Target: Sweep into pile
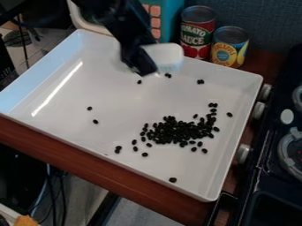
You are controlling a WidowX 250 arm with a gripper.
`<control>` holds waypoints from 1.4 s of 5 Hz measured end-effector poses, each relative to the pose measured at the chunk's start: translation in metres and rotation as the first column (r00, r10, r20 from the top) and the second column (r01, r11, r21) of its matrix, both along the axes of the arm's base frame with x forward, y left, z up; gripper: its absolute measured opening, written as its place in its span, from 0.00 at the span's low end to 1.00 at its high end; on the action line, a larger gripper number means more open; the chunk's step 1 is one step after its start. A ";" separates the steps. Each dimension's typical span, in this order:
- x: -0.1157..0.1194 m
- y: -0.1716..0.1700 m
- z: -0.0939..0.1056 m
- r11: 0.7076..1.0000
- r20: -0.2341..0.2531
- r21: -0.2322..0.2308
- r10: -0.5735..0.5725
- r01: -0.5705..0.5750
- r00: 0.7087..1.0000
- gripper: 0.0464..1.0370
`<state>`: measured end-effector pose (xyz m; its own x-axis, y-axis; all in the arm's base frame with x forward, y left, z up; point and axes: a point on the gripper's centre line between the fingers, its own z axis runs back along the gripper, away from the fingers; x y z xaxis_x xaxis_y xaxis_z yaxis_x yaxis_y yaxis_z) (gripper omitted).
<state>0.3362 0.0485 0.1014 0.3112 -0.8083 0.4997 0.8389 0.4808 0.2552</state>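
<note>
Desk: wood [106,165], showing along the near side of the tray.
Tray: white, square-cornered and shallow [118,99], one corner toward the bottom right; it holds all the black beans.
Nearest bean: a single one [173,179] near the tray's near wall.
Bean pile: dense clump [177,132] right of the tray's middle; long axis runs near left to far right, with a thin tail toward the right wall.
Stray beans: around the pile, two toward the left [96,122], a few more near the far wall [201,81].
Right side: black stove [265,176] beside the tray, pale knobs [259,110] between them.
Sweeping tool: whitish block [165,55], above the tray's far part, longer side roughly crosswise.
End effector: black [141,66], pointing down, closed on the sweeping tool.
Behind the tray: red can [197,37], yellow-and-blue can [229,48], teal box [170,13].
</note>
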 end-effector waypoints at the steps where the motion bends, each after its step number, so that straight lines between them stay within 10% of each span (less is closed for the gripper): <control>1: -0.003 0.044 -0.014 0.992 -0.060 0.072 0.104 -0.100 0.993 0.71; 2: -0.008 0.074 -0.037 0.964 -0.137 0.132 0.249 -0.232 0.959 0.71; 5: -0.054 0.123 -0.069 0.734 -0.259 0.236 0.680 -0.637 0.687 0.71; 7: -0.060 0.110 -0.079 0.773 -0.245 0.189 0.634 -0.605 0.734 0.71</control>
<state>0.2765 0.1583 0.0226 0.8720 -0.4230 0.2463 0.4034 0.9061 0.1277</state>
